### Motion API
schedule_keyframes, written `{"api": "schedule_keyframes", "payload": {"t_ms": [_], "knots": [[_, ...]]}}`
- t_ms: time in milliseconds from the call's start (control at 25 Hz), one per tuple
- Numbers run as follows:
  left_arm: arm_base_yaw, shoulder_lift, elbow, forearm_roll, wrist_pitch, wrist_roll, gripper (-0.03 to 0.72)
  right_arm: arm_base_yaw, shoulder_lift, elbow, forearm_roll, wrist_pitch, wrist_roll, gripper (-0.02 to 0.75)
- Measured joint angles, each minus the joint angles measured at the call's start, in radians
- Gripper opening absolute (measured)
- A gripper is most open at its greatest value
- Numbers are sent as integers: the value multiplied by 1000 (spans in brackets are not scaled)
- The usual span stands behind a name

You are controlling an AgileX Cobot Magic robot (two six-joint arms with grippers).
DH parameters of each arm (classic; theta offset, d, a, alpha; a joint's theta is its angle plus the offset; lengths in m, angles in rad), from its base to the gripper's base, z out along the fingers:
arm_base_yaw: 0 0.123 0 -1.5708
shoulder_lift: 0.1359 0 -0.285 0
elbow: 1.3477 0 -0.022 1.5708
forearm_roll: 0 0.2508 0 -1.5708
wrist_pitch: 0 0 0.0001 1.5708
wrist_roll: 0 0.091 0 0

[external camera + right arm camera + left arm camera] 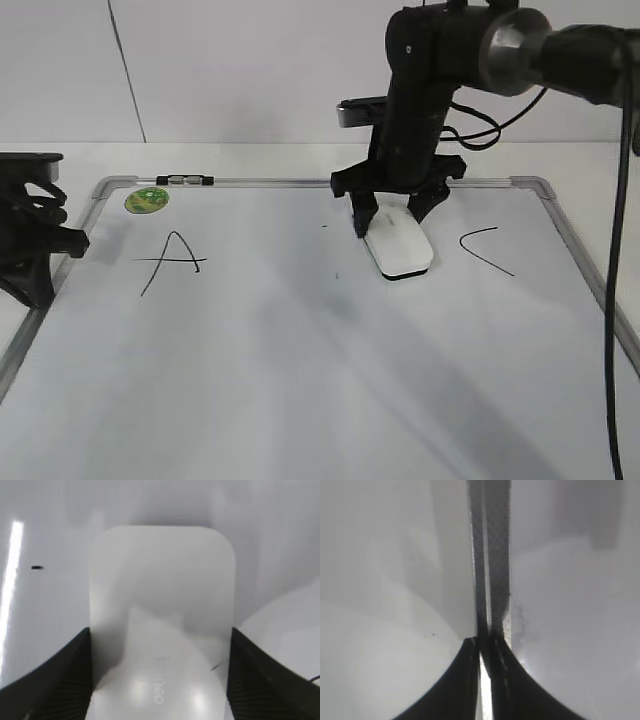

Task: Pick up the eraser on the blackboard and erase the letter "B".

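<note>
The eraser, a white rounded block with a thin black underside, lies flat on the blackboard between the "A" and the "C". My right gripper is shut on the eraser's far end, one finger on each long side. In the right wrist view the eraser fills the space between the fingers. No whole letter "B" shows. Only small black specks remain left of the eraser. My left gripper is shut and empty at the board's left frame.
A round green sticker and a small black-and-clear clip sit at the board's far left corner. The right arm and its cables hang over the far right of the board. A white wall stands behind the table.
</note>
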Motion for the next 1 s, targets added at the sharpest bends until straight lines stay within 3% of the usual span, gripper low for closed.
{"api": "schedule_keyframes", "payload": {"t_ms": [520,720,1000], "knots": [[0,0,0,6,2,0,32,214,2,0,6,-1,-10,544],[0,0,0,8,6,0,32,220,2,0,8,-5,-12,544],[0,0,0,8,6,0,32,155,2,0,60,-15,-13,544]]}}
